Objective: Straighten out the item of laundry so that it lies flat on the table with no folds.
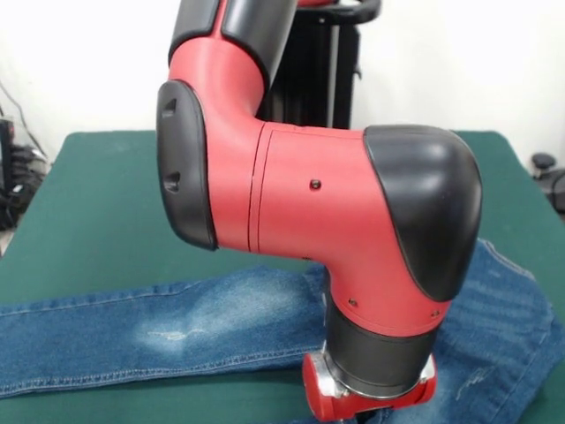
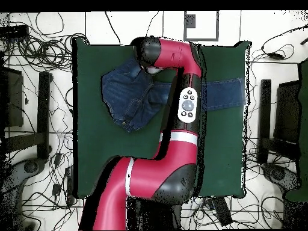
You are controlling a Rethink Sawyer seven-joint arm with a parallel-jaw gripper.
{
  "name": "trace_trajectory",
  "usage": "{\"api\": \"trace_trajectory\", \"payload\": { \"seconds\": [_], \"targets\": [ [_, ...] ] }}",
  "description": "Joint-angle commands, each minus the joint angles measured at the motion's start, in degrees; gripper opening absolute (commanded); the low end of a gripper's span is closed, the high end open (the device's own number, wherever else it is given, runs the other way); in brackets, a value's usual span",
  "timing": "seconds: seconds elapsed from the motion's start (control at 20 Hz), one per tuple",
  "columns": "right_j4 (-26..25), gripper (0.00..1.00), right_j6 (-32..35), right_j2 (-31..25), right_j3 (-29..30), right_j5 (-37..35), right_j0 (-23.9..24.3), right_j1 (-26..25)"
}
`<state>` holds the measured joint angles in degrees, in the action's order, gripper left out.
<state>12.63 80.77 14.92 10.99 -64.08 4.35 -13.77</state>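
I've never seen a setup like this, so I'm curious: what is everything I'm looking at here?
jeans: one pair, blue denim with whitish faded patches, lying on the table along the side away from the robot's base, one leg stretched out, the waist end bunched and folded.
table: one, dark green top, a little wider than the jeans.
cables: many, dark, strewn on the white floor around the table.
arm: one, red and black, reaching across the table and over the jeans; its lower end sits just above the denim, and the fingers are hidden in both views.
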Motion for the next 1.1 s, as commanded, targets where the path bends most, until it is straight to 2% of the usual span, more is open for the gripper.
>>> {"api": "trace_trajectory", "payload": {
  "seconds": [0.05, 0.25, 0.35, 0.45, 0.5, 0.6, 0.8, 1.1],
  "targets": [
    [0.5, 0.0, 4.2, -0.6, 0.8, -3.3, -0.4, 0.2],
    [-1.2, 0.0, 2.4, -2.0, 8.0, -2.2, -0.4, 4.9],
    [-2.2, 0.0, 0.4, -2.9, 14.9, -0.5, -0.4, 9.0],
    [-3.2, 0.0, -1.7, -3.4, 25.5, 1.6, -0.4, 15.5],
    [-3.6, 0.0, -2.7, -3.0, 30.6, 1.2, -0.5, 19.2],
    [-4.3, 0.0, -4.5, -1.2, 35.6, -3.8, -1.0, 24.5],
    [-5.7, 0.0, -4.5, 0.3, 36.9, -10.9, -1.2, 28.7],
    [-7.5, 0.0, -2.8, -2.0, 36.7, -9.1, -0.5, 28.3]
  ]
}}
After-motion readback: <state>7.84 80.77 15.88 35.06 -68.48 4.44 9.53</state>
